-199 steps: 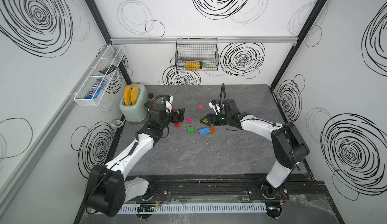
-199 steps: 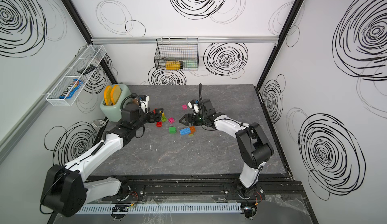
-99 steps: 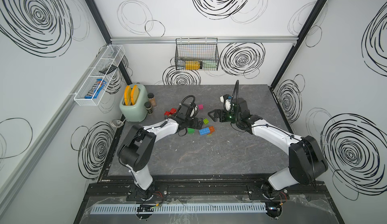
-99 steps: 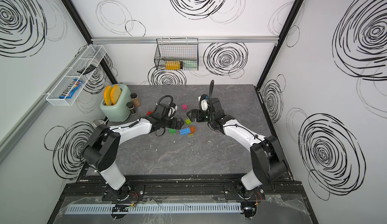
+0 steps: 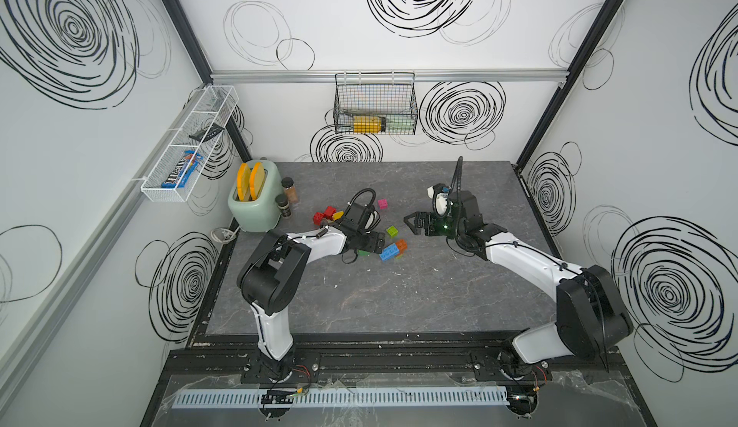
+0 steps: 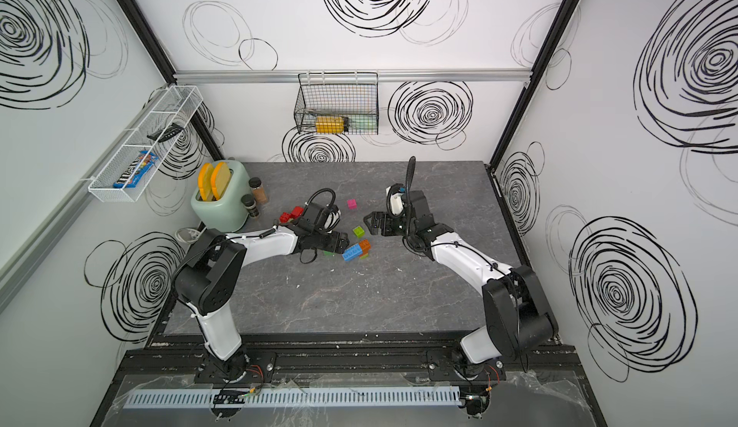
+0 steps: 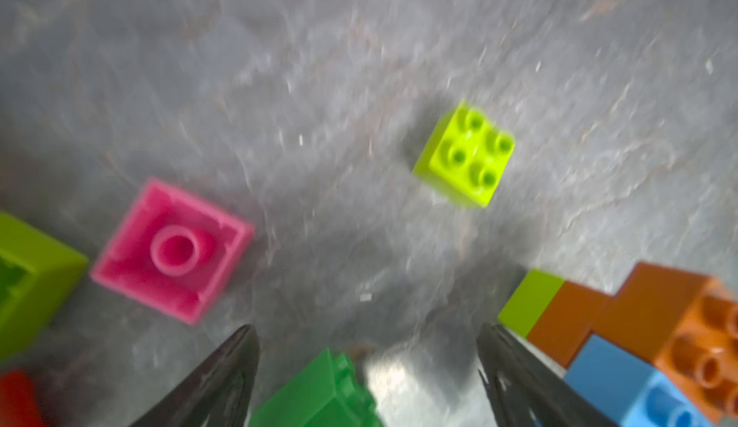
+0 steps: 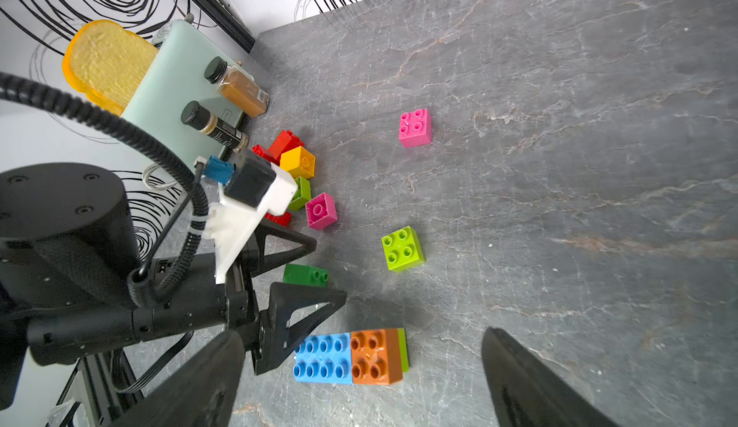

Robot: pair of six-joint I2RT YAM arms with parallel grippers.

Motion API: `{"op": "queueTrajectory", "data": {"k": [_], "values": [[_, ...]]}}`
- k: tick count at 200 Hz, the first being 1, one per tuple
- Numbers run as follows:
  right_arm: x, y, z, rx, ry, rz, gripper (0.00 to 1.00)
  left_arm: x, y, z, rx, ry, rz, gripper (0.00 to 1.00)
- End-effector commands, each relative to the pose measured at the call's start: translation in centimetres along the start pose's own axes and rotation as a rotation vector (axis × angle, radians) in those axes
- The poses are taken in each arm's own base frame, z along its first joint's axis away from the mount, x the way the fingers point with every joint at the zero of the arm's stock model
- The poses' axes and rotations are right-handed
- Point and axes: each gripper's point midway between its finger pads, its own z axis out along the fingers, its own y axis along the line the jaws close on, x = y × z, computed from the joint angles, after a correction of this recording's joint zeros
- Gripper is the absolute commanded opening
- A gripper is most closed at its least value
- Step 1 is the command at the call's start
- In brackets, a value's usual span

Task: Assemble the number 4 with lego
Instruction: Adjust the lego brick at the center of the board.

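- Lego bricks (image 8: 401, 248) lie scattered mid-table on a grey marbled tabletop (image 5: 399, 305), between white walls (image 5: 279, 125) scribbled with black swirls.
- Left gripper (image 7: 366, 327), jaws apart, straddles the green brick (image 7: 319, 393); a second ago it sat nearer the toaster (image 5: 255, 205).
- Right gripper (image 5: 410, 224) gapes empty.
- Two pink bricks (image 8: 415, 127), two spice jars (image 5: 288, 189).

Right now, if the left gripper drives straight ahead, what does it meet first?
The green brick, lying between the left gripper's open jaws; beyond that, probably the lime brick; depth unclear.
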Motion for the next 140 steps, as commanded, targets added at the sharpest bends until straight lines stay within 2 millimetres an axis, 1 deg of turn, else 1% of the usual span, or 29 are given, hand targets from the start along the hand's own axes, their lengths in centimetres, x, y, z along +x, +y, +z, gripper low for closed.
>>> {"op": "queueTrajectory", "data": {"k": [1, 12, 39, 64, 82, 99, 108, 114, 123, 140], "values": [[-0.2, 0.1, -0.1, -0.004, -0.002, -0.012, 0.97, -0.6, 0.1, -1.5, 0.035, -0.048, -0.018, 0.84], [-0.1, 0.1, 0.0, -0.007, 0.003, -0.012, 0.97, -0.1, 0.5, -1.8, 0.022, -0.048, -0.025, 0.84], [0.0, 0.0, 0.3, -0.007, 0.012, -0.010, 0.97, 0.3, 0.5, -2.2, 0.020, -0.066, -0.013, 0.83], [0.1, 0.0, 0.5, -0.013, 0.018, -0.013, 0.97, 0.5, 0.2, -1.9, -0.003, -0.053, 0.022, 0.82], [0.7, 0.7, 0.7, -0.066, 0.039, -0.047, 0.98, 0.4, 0.2, -1.7, -0.026, -0.047, 0.046, 0.80], [2.5, 1.9, 1.4, -0.148, 0.099, -0.132, 1.00, 0.1, 0.4, -1.7, -0.034, -0.052, 0.047, 0.80], [3.6, 2.2, 2.0, -0.149, 0.149, -0.155, 0.99, -0.3, 0.4, -1.8, -0.035, -0.063, 0.038, 0.82], [4.3, 2.1, 2.5, -0.135, 0.180, -0.153, 0.98, -0.5, 0.4, -2.0, -0.032, -0.073, 0.032, 0.85], [5.3, 2.2, 3.2, -0.133, 0.226, -0.146, 0.93, -0.9, 0.4, -2.3, -0.027, -0.089, 0.019, 0.86], [7.0, 2.8, 4.2, -0.181, 0.291, -0.127, 0.86, -1.5, 0.5, -3.0, -0.025, -0.122, 0.002, 0.89]]}}
